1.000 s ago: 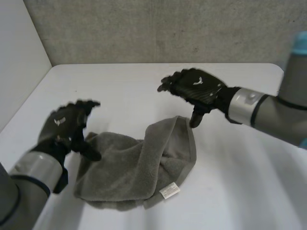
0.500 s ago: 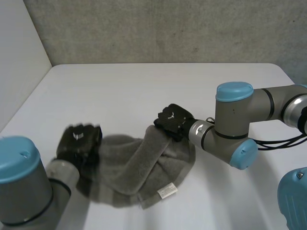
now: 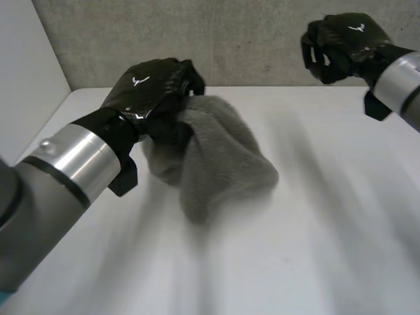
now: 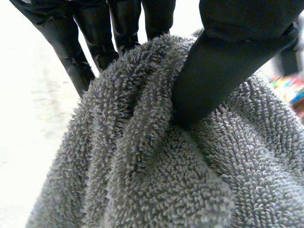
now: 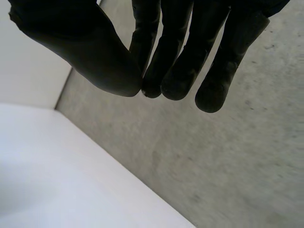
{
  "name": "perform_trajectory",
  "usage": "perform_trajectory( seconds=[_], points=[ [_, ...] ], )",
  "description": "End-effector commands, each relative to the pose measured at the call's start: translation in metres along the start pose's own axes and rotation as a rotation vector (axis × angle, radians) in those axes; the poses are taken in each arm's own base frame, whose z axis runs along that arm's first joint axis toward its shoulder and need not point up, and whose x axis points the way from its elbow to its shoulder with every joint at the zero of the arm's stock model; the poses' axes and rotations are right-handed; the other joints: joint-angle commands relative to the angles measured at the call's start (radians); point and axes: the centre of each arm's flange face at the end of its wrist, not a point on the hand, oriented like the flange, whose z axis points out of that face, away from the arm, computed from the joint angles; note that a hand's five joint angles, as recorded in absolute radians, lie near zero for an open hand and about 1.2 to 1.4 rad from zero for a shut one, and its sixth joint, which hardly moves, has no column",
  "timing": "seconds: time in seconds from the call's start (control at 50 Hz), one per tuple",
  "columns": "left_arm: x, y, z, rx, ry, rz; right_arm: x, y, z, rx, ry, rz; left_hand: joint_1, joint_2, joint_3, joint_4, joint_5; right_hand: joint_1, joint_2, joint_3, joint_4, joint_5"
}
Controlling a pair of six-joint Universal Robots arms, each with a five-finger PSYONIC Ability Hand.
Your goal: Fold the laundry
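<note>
Gripping the grey towel (image 3: pixel 220 154) in a tight bunch, the left hand (image 3: pixel 152 88) is up off the white table (image 3: pixel 328 236), and the cloth hangs from under its palm in a loose lump. From its own wrist camera you can see how it's got it: the thumb (image 4: pixel 223 66) digs deep into the folds, and the fingers (image 4: pixel 97 42) come down on the far side of the same bunch, so the terry is clamped between them. Which edge or corner it actually has, no idea; the gathered cloth covers that, and the palm is buried behind it too. Can't tell either whether the low end of the towel touches the table.

Over on the other side, the right hand (image 3: pixel 341 41) is held high in front of the grey wall (image 3: pixel 249 39), well apart from the towel and from the left hand. Its fingers are curled in, and on its wrist camera the thumb tip meets the fingertips with nothing between them, so it's closed on nothing. Beyond its fingertips there's just wall and a strip of table.
</note>
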Motion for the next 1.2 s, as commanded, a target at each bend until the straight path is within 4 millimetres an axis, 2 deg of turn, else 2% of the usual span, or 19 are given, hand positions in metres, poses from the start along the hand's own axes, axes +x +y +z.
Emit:
perform_trajectory(
  seconds=[0.02,0.04,0.08,0.1,0.14,0.2,0.28,0.3,0.32,0.34,0.36,0.38,0.4,0.5,0.7,0.84,0.94,1.04,1.2],
  points=[
    [0.001,-0.015,-0.010,0.006,0.042,-0.194,0.001,0.020,-0.015,-0.085,0.009,-0.123,0.271,0.182,0.187,0.179,0.264,0.002,0.000,0.002,0.004,-0.007],
    [0.001,-0.015,-0.010,0.006,0.042,-0.194,-0.002,0.027,-0.017,-0.107,0.001,-0.137,0.271,0.182,0.187,0.179,0.264,-0.030,-0.032,-0.030,-0.028,-0.039],
    [-0.036,-0.013,0.006,0.037,-0.082,-0.191,-0.005,0.034,-0.018,-0.125,-0.007,-0.147,0.271,0.182,0.187,0.179,0.264,-0.051,-0.053,-0.051,-0.049,-0.059],
    [-0.036,-0.013,0.006,0.038,-0.083,-0.191,-0.008,0.041,-0.020,-0.147,-0.013,-0.150,0.271,0.182,0.187,0.179,0.264,-0.060,-0.061,-0.060,-0.057,-0.068],
    [-0.086,0.015,0.034,0.003,-0.241,-0.186,-0.010,0.049,-0.021,-0.169,-0.018,-0.149,0.271,0.182,0.187,0.179,0.264,-0.080,-0.082,-0.080,-0.078,-0.089],
    [-0.104,0.032,0.047,-0.027,-0.289,-0.179,-0.012,0.067,-0.022,-0.221,-0.028,-0.135,0.271,0.182,0.187,0.179,0.264,-0.136,-0.138,-0.136,-0.133,-0.144],
    [-0.128,0.089,0.078,-0.171,-0.317,-0.123,-0.022,0.081,-0.023,-0.260,-0.057,-0.121,0.269,0.179,0.184,0.176,0.261,-0.236,-0.238,-0.236,-0.233,-0.244],
    [-0.135,0.108,0.084,-0.219,-0.323,-0.100,-0.031,0.086,-0.023,-0.273,-0.080,-0.120,-0.135,-0.225,-0.220,-0.228,-0.143,-0.297,-0.299,-0.297,-0.295,-0.305],
    [-0.135,0.108,0.084,-0.220,-0.323,-0.100,-0.039,0.089,-0.025,-0.282,-0.101,-0.125,-0.140,-0.229,-0.224,-0.232,-0.147,-0.347,-0.349,-0.347,-0.345,-0.355],
    [-0.140,0.125,0.088,-0.260,-0.333,-0.074,-0.039,0.089,-0.025,-0.283,-0.102,-0.125,-0.663,-0.752,-0.747,-0.755,-0.670,-0.348,-0.349,-0.348,-0.345,-0.356],
    [-0.140,0.125,0.088,-0.261,-0.333,-0.074,-0.045,0.091,-0.025,-0.290,-0.115,-0.136,-0.668,-0.757,-0.752,-0.760,-0.675,-0.380,-0.381,-0.380,-0.377,-0.388],
    [-0.145,0.138,0.091,-0.292,-0.340,-0.049,-0.046,0.093,-0.027,-0.298,-0.118,-0.146,-0.950,-1.039,-1.034,-1.042,-0.957,-0.418,-0.419,-0.418,-0.415,-0.426],
    [-0.147,0.148,0.092,-0.318,-0.342,-0.027,-0.046,0.093,-0.027,-0.298,-0.118,-0.147,-0.947,-1.036,-1.031,-1.039,-0.954,-0.418,-0.420,-0.418,-0.416,-0.426],
    [-0.149,0.151,0.091,-0.339,-0.350,-0.013,-0.051,0.099,-0.033,-0.337,-0.132,-0.174,-0.947,-1.036,-1.031,-1.039,-0.954,-0.468,-0.470,-0.468,-0.465,-0.476],
    [-0.129,0.086,0.058,-0.226,-0.347,0.032,-0.072,0.104,-0.044,-0.368,-0.182,-0.168,-0.941,-1.030,-1.025,-1.033,-0.948,-0.618,-0.619,-0.618,-0.615,-0.626],
    [-0.111,0.069,0.027,-0.214,-0.335,0.076,-0.097,0.105,-0.058,-0.406,-0.175,-0.097,-0.918,-1.007,-1.002,-1.010,-0.925,-0.700,-0.701,-0.700,-0.697,-0.708],
    [-0.106,0.077,0.005,-0.263,-0.329,0.176,-0.117,0.105,-0.072,-0.435,-0.182,0.000,-0.885,-0.974,-0.970,-0.978,-0.893,-0.841,-0.842,-0.841,-0.838,-0.849],
    [-0.094,0.108,-0.016,-0.396,-0.218,0.332,-0.143,0.111,-0.088,-0.475,-0.236,0.100,-0.879,-0.968,-0.964,-0.972,-0.887,-1.049,-1.051,-1.049,-1.047,-1.057],
    [-0.088,0.137,-0.030,-0.477,-0.108,0.419,-0.169,0.116,-0.098,-0.474,-0.303,0.109,-0.882,-0.971,-0.967,-0.975,-0.890,-1.162,-1.164,-1.162,-1.160,-1.171]
  ],
)
